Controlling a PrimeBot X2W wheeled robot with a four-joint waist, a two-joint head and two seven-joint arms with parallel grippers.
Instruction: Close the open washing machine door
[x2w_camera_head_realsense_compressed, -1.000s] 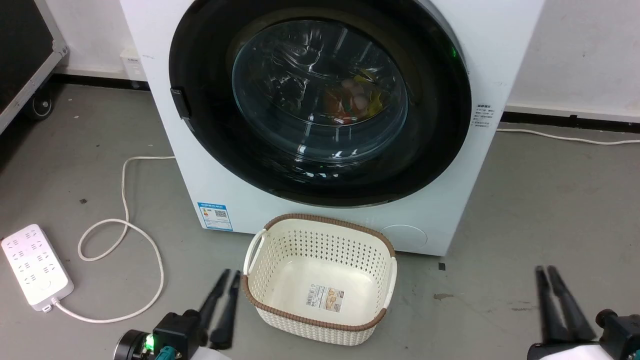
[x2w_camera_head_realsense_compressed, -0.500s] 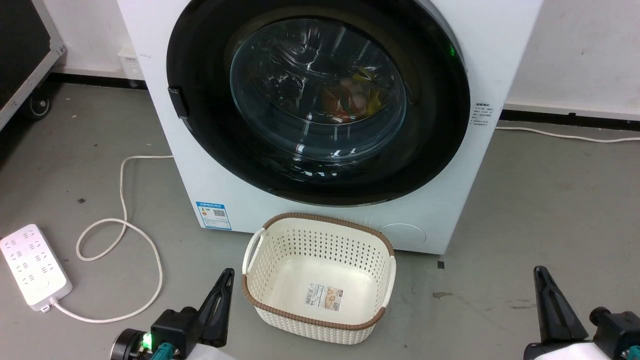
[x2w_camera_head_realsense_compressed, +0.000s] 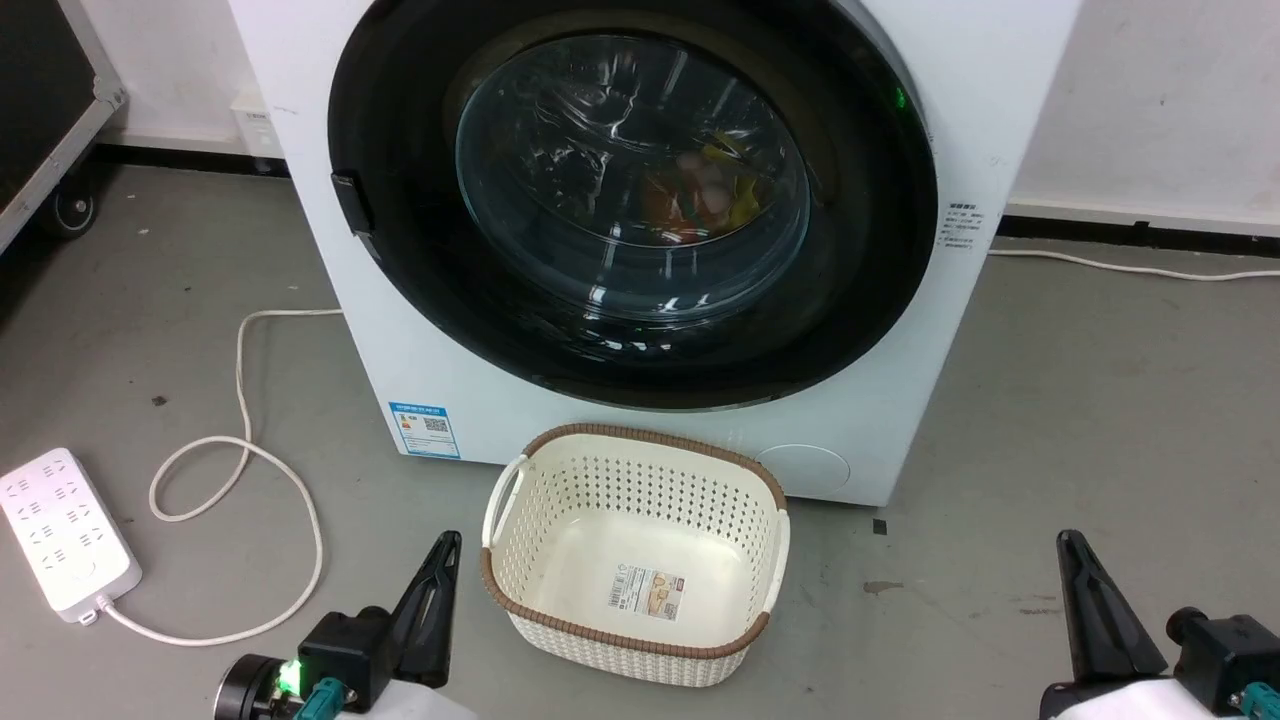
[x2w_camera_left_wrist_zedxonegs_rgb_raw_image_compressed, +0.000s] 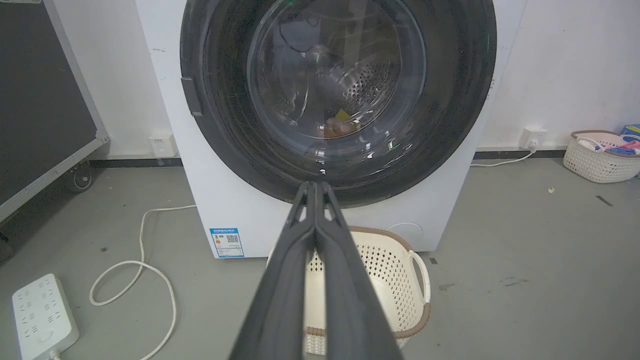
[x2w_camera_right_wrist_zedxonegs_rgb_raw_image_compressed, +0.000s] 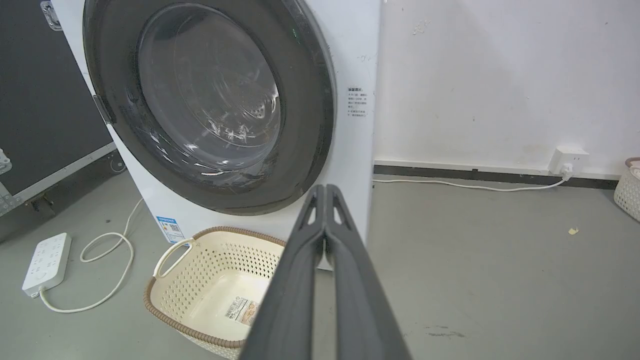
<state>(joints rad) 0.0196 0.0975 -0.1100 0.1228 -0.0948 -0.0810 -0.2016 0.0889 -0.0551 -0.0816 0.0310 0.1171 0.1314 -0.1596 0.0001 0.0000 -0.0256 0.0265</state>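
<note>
Left jaws pressed together, empty; right jaws the same. Washing machine door (x2w_camera_head_realsense_compressed: 632, 190) sits ahead of and above both, well apart, apparently flush on the washing machine (x2w_camera_head_realsense_compressed: 470, 390). Risk: latch perhaps not caught; can't tell. A push from here could skid off the glossy rim, or clip the laundry basket (x2w_camera_head_realsense_compressed: 520, 600) between the jaws.

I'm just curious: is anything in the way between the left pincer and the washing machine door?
Partly: the cream basket sits on the floor below the washing machine door, just right of the left pincer.
</note>
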